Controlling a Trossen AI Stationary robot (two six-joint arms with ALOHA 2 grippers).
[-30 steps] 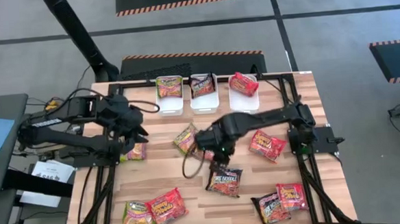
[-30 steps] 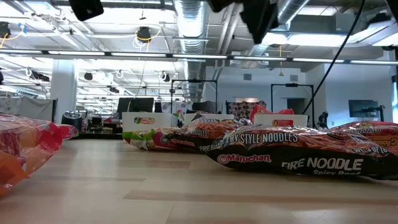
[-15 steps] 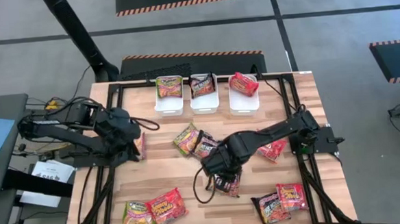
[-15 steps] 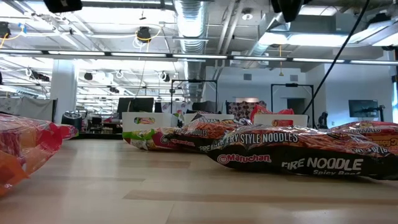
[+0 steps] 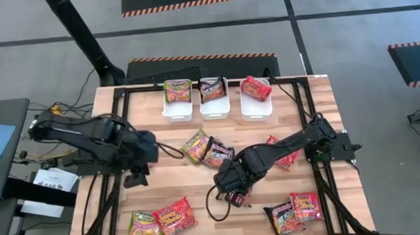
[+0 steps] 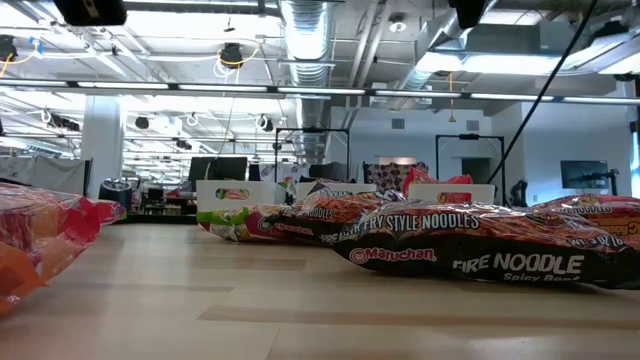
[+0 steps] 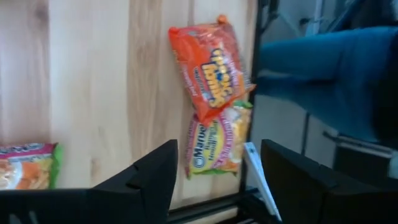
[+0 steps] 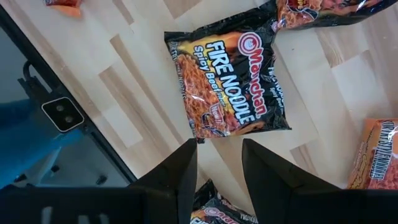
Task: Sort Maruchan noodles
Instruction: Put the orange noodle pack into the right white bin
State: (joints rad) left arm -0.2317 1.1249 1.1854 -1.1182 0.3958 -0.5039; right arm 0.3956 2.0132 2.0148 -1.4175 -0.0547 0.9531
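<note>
Several Maruchan packets lie flat on the wooden table. A green one [image 5: 195, 145] and a black one [image 5: 218, 153] sit mid-table. A black Fire Noodle packet [image 8: 230, 84] lies under my right arm. A green-yellow [image 7: 214, 146] and a red-orange packet [image 7: 211, 68] share the near left corner. A black [image 5: 282, 218] and a red one [image 5: 306, 206] lie near right. My left gripper [image 7: 217, 180] is open, high over the table's left side [image 5: 135, 180]. My right gripper [image 8: 219, 165] is open, high above the Fire Noodle packet [image 5: 232, 192].
Three white bins stand along the far edge: the left [image 5: 179, 110] holds a green packet, the middle [image 5: 214, 108] a black one, the right [image 5: 256, 109] a red one. Another red packet [image 5: 288, 156] lies partly under my right arm. Black frame rails border the table.
Both grippers have moved toward the near edge. The left left the green packet at the table's left side and now covers it in the high view. The right went from above the mid-table pair to above the black Fire Noodle packet. No packet has moved.
</note>
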